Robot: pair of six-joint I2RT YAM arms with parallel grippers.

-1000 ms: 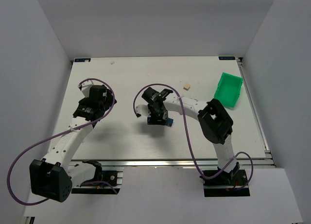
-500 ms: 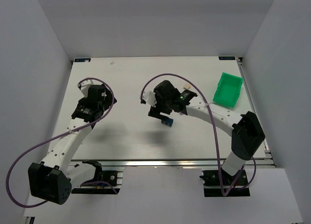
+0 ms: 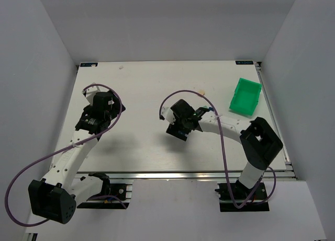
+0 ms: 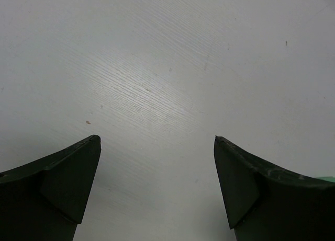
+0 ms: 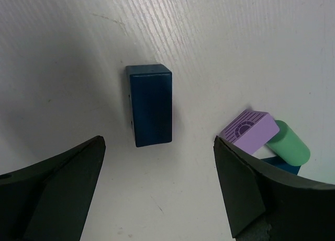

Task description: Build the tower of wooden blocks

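In the right wrist view a dark blue block (image 5: 150,105) lies flat on the white table, just ahead of my open, empty right gripper (image 5: 158,149). To its right a lilac purple block (image 5: 250,131) leans against a mint green cylinder (image 5: 289,149), with another dark blue block (image 5: 276,164) under them, partly hidden by my right finger. In the top view the right gripper (image 3: 180,123) covers these blocks. A cream block (image 3: 202,90) lies farther back. My left gripper (image 4: 157,141) is open over bare table, at the left in the top view (image 3: 97,109).
A bright green plastic bin (image 3: 245,97) stands at the back right of the table (image 3: 136,84). Purple cables loop above both arms. Grey walls enclose the table on three sides.
The right gripper has turned and shifted slightly to the right and now sits over the blue block. The right arm's elbow swung outward, then drew in. The left arm barely shifted.
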